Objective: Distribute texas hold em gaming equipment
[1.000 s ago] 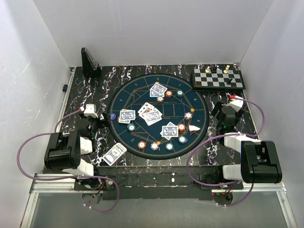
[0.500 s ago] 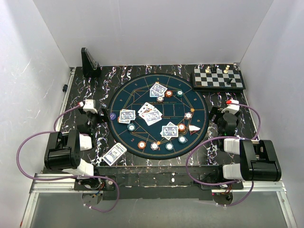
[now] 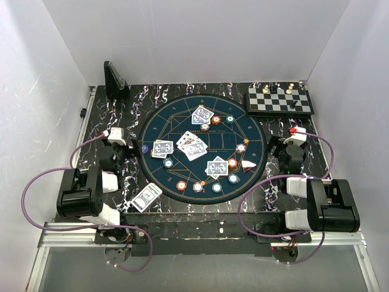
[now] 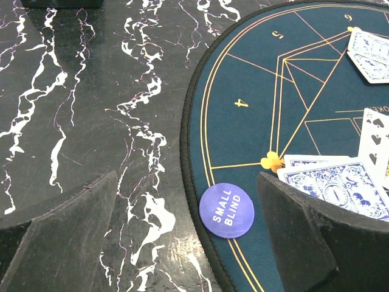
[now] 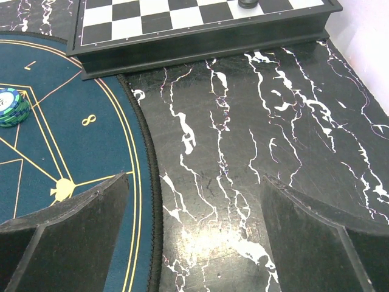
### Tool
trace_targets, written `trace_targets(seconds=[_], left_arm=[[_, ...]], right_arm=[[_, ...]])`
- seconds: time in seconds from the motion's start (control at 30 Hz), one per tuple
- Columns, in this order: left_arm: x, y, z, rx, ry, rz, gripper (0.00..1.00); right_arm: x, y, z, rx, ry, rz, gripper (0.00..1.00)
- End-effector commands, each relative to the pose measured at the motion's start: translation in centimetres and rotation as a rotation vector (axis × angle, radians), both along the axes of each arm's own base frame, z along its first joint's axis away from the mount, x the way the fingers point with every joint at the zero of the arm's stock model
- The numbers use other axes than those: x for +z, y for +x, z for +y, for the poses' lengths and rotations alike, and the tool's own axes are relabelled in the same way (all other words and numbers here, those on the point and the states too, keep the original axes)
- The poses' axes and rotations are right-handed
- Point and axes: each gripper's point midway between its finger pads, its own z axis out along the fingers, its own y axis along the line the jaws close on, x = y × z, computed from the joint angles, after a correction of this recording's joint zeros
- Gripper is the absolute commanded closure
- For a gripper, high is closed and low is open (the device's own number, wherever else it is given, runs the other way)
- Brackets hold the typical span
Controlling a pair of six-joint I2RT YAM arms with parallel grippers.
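- Small blind chip point(image 4: 227, 210): a flat, round purple disc with no long axis, lying on the left rim of the dark-blue mat point(image 4: 261, 79), which rests on the black marbled desk point(image 4: 91, 91).
- We see it just ahead of the left gripper point(image 4: 185, 201), in line with its wide-open, empty jaws. That arm is nearer.
- Right gripper point(image 5: 194, 194) also gapes empty, by the mat's right rim.

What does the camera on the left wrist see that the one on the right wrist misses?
Left wrist only: the purple SMALL BLIND chip and blue-backed playing cards. Right wrist only: the chessboard and a teal chip. Both: the round dark-blue mat, the black marbled table, and an open claw, the left claw and right claw respectively.
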Motion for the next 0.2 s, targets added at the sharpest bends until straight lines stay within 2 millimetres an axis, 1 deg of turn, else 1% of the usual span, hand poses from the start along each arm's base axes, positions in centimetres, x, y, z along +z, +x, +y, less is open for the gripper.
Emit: trace_targets(seconds=[0.0, 0.17], left_arm=[[1.24, 0.72, 0.18, 0.006, 0.022, -0.029, 0.02], [1.35, 0.64, 0.14, 0.008, 0.027, -0.035, 0.02]], right_arm=[[1.73, 0.54, -0.22, -0.001, -0.019, -0.068, 0.05], [1.80, 0.56, -0.24, -0.003, -0.019, -0.071, 0.05]])
